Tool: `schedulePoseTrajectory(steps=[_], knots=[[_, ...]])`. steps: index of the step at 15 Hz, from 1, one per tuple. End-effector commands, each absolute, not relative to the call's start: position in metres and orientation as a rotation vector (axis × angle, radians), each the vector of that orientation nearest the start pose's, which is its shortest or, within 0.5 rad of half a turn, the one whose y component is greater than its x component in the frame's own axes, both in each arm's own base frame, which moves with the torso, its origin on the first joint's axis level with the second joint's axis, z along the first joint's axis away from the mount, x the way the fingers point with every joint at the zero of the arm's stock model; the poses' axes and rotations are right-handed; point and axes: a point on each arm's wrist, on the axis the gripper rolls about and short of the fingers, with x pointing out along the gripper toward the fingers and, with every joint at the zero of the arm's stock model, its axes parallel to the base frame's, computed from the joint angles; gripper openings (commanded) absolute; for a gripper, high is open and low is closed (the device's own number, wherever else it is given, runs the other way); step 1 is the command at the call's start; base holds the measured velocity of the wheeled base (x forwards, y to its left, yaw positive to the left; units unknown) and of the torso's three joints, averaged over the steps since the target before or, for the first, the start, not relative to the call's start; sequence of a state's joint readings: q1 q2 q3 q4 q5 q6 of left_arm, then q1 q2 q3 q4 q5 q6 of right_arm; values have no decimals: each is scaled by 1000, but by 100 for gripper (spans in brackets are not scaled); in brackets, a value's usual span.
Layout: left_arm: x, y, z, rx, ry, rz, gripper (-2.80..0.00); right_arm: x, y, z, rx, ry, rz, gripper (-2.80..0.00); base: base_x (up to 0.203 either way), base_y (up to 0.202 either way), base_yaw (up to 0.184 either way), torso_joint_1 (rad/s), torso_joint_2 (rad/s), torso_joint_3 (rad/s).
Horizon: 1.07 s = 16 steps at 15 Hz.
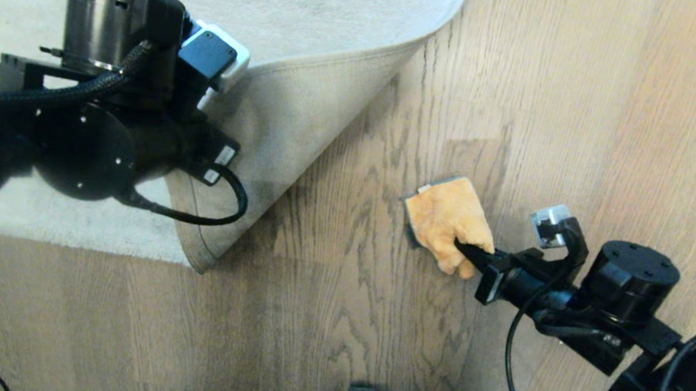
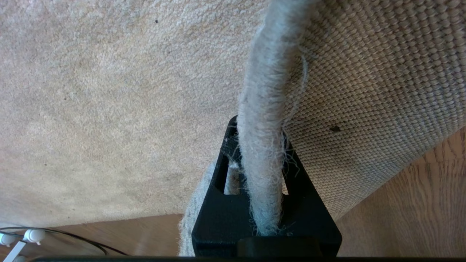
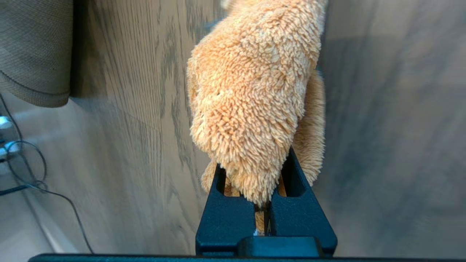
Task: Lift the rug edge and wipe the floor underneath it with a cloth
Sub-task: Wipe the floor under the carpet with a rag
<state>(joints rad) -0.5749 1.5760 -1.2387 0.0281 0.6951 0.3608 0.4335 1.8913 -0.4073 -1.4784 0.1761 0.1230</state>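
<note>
The left hand [image 2: 260, 182] clamps the rug edge [image 2: 264, 109] aloft, while the right hand [image 1: 475, 252], nearer the bared floor [image 1: 345, 233], pinches the cloth [image 1: 446, 220] just beside the fold.

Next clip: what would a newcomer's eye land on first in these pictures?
First, the orange cloth pinched in the right tool, out on the bare wood floor right of centre. Next, the rug edge folded back at upper left with its beige woven backing showing, clamped in the left tool. A dark shadow lies on the floor beside the fold.
</note>
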Motion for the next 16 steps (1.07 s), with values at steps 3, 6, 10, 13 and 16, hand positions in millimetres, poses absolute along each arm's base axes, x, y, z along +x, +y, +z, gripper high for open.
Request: schedulePoseTrajectory(steps=[3, 6, 10, 13, 16], knots=[[242, -139, 275, 585, 327, 67, -280, 240, 100, 139, 121, -30, 560, -280, 0, 0, 0, 0, 0, 0], [242, -140, 274, 586, 328, 63, -280, 229, 70, 145, 120, -50, 459, -280, 0, 0, 0, 0, 0, 0], [242, -140, 274, 586, 329, 64, -280, 198, 37, 155, 116, -96, 347, -280, 0, 0, 0, 0, 0, 0], [243, -140, 273, 587, 333, 63, -280, 171, 11, 157, 109, -124, 227, -280, 0, 0, 0, 0, 0, 0], [244, -141, 271, 590, 337, 62, -280, 143, -3, 157, 104, -154, 139, -280, 0, 0, 0, 0, 0, 0]])
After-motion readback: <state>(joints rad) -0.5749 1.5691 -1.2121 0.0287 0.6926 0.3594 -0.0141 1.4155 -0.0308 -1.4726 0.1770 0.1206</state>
